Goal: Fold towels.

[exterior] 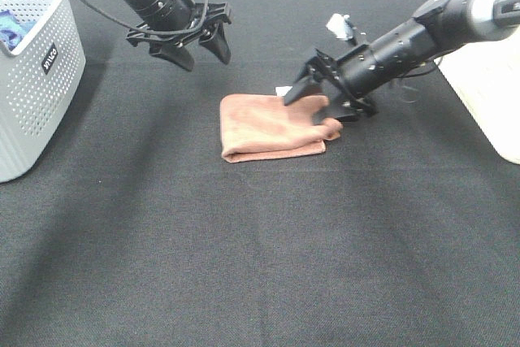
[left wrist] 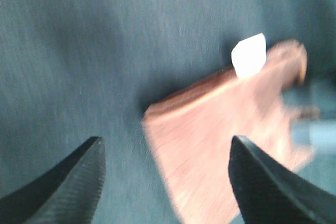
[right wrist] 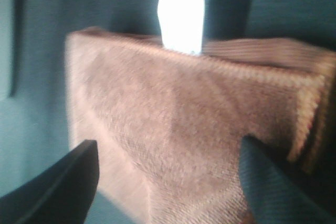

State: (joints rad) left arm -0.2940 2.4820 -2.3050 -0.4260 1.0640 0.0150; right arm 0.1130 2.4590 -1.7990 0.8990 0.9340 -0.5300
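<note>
Lying folded, terracotta towel (exterior: 272, 126), white tag (right wrist: 181, 20), right hand (exterior: 305, 108) spread at its edge, left hand (exterior: 205, 59) spread

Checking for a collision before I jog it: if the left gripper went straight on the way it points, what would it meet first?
Most likely the folded towel, near its edge; the left gripper hangs open, apart from it. Depth is unclear, so it might land on the black table cover just beside.
</note>
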